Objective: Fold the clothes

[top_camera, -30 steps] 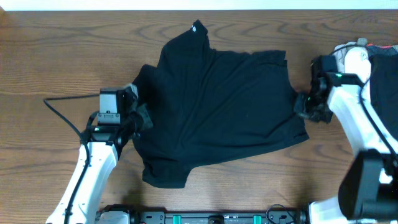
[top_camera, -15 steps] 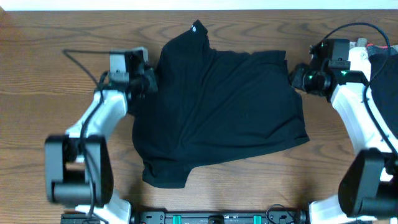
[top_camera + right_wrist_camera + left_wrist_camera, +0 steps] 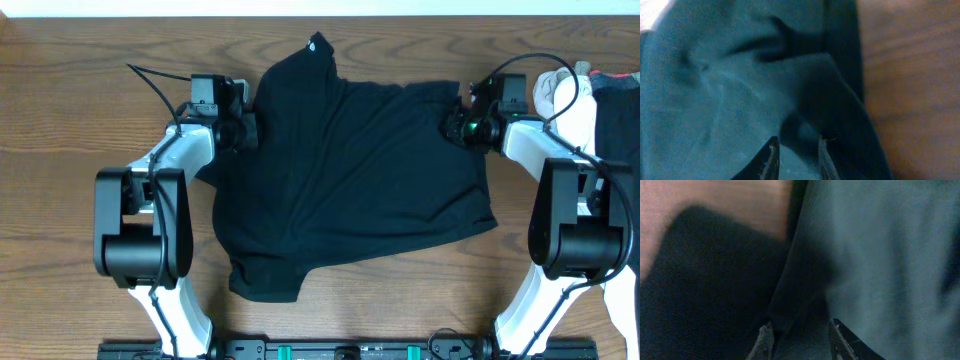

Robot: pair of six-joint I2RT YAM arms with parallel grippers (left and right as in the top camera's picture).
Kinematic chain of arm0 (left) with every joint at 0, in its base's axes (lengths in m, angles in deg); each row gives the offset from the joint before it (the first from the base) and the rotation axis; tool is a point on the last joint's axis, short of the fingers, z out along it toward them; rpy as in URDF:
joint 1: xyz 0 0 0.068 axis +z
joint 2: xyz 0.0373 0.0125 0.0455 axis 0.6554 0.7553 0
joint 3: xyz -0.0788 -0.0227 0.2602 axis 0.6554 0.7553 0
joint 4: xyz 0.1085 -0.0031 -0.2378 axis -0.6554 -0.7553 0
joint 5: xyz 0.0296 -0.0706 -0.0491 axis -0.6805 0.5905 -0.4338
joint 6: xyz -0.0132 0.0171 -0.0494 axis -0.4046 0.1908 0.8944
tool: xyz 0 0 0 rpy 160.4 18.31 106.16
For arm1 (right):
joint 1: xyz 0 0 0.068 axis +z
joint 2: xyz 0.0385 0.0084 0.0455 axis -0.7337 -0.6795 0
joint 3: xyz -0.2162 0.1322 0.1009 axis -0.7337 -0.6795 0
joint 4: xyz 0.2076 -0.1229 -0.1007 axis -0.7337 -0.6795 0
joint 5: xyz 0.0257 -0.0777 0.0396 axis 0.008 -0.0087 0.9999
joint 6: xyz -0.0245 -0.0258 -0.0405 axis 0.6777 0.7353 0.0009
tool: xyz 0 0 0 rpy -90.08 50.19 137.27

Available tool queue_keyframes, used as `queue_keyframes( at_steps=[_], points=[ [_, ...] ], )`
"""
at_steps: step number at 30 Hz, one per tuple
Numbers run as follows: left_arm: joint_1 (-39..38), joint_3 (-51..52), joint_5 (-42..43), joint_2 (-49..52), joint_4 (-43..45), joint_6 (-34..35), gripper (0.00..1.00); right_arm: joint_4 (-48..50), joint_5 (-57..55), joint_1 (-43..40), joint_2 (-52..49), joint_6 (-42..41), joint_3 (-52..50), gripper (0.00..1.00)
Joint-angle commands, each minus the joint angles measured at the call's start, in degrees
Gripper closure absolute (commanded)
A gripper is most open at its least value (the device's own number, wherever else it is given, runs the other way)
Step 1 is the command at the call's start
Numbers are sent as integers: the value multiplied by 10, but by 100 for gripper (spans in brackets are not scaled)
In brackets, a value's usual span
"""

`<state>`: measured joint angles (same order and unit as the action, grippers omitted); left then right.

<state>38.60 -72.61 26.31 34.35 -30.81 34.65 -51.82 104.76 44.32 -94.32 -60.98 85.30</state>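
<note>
Shirt [image 3: 350, 190] lies spread on the table [image 3: 70, 230] between both arms, black, thin and limp. It will likely sag and slide unless it is pinched at an edge or sleeve seam. Left gripper [image 3: 248, 131] is at its left edge, fingers parted over the cloth. Right gripper [image 3: 458, 128] is at the right edge, fingers narrowly apart around a fold, and I cannot tell whether it grips.

A fixed camera above looks straight down on the whole table [image 3: 60, 120]. My left wrist camera peers along its fingers [image 3: 764, 341], very close to the black shirt [image 3: 350, 170]; my right wrist camera does likewise at the shirt's opposite edge; all three share that shirt
</note>
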Motion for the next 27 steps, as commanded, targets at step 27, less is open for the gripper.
queue_keyframes(
  at_steps=[27],
  points=[
    [14, -116, -30, -31, -89, -28, 62, -220, -57, -79, 85, 97, 112, 78]
  ],
)
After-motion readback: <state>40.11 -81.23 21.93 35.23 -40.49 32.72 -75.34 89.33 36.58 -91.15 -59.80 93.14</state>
